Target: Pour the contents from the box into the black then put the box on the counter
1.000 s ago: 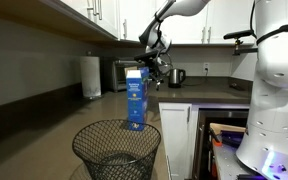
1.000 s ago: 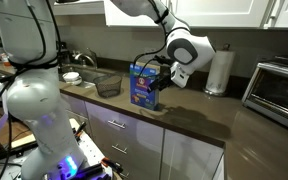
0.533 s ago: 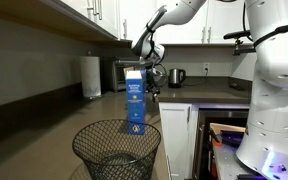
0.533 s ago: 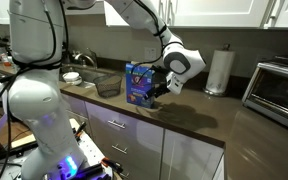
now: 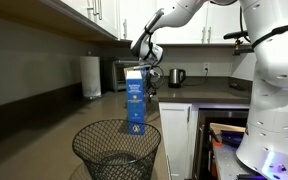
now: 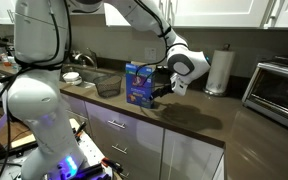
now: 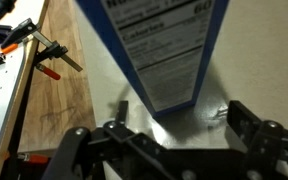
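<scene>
Fingers [image 7: 256, 128] wide, holding nothing; gripper [image 7: 164, 140] just short of the box [image 7: 164, 50], upright on the counter [image 6: 199, 122]. Risk: off-centre approach lets one finger nudge the tall narrow box over; a lopsided grip could slip at the tilt, spilling past the black bin [image 5: 96, 150].

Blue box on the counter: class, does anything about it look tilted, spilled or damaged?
Nothing stands out: the blue box stands upright on the counter, nothing spilled around it, the open gripper not gripping it.
</scene>
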Robot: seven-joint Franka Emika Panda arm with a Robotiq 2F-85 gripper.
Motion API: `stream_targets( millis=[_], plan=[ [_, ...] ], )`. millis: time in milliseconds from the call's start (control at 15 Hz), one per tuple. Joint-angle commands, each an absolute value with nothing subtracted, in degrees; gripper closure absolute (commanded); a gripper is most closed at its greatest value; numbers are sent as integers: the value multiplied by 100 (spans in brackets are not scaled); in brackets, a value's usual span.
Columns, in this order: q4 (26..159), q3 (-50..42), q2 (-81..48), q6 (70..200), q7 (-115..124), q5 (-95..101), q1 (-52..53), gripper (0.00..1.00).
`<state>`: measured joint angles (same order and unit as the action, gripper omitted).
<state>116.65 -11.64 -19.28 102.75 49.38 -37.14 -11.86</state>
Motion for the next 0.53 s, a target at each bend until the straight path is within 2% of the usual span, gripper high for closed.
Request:
stream_targets(
  millis=[0,467],
  plan=[
    [11216,-1154,-2288,9467,4464,-4011,-1440,0],
    [10649,-1215,-2992,8319,4204,-4115,-1576,0]
  ],
)
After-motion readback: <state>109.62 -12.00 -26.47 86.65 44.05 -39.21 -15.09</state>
